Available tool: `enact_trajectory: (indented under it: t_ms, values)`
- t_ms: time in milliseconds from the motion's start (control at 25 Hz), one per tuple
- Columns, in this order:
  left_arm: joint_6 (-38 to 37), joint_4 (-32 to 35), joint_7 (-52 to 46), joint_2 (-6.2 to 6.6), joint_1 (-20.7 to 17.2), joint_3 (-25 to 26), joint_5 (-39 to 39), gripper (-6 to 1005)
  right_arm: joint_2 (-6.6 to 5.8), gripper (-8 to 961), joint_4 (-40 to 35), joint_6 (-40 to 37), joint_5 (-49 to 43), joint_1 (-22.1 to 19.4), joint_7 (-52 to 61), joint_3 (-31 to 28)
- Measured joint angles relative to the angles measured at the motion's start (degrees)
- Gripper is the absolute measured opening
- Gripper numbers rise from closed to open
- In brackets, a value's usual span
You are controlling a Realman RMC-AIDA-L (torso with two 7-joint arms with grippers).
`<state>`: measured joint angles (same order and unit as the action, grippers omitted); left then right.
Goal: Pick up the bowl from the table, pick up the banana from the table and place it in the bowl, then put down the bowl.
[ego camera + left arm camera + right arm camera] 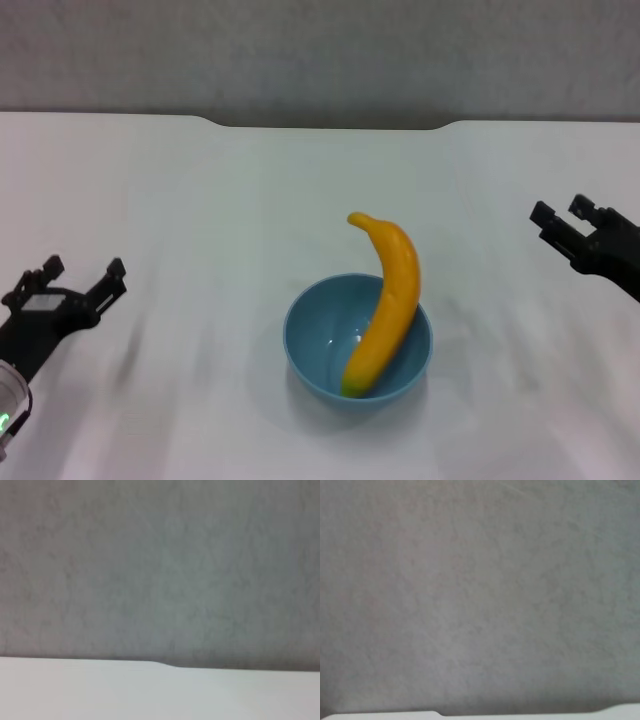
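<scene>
The light-blue bowl (357, 340) stands on the white table (200, 220), a little right of the middle and toward the front. The yellow-orange banana (387, 300) lies in it, its dark greenish tip down inside the bowl and its stem end sticking up over the far rim. My left gripper (82, 272) is open and empty at the left, well away from the bowl. My right gripper (562, 212) is open and empty at the right edge, also well away from it. Neither wrist view shows the bowl or the banana.
The table's far edge has a shallow notch (330, 125) with a grey wall behind it. The left wrist view shows the table's edge (165, 666) and the wall; the right wrist view shows mostly wall.
</scene>
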<state>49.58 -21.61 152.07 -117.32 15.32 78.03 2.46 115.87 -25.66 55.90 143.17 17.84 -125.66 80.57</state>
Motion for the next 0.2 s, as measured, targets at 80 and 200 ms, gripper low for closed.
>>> enact_trajectory:
  t_ms: [80, 200]
  values:
    - [0.0, 0.4, 0.9, -0.16, 0.1, 0.0, 0.1, 894, 0.09, 677, 1.6, -0.2, 2.1, 0.3, -2.7, 0.6]
    - [-0.8, 1.1, 1.4, -0.14, 0.6, 0.0, 0.2, 894, 0.05, 677, 3.7, -2.3, 3.3, 0.6, -4.7, 1.4]
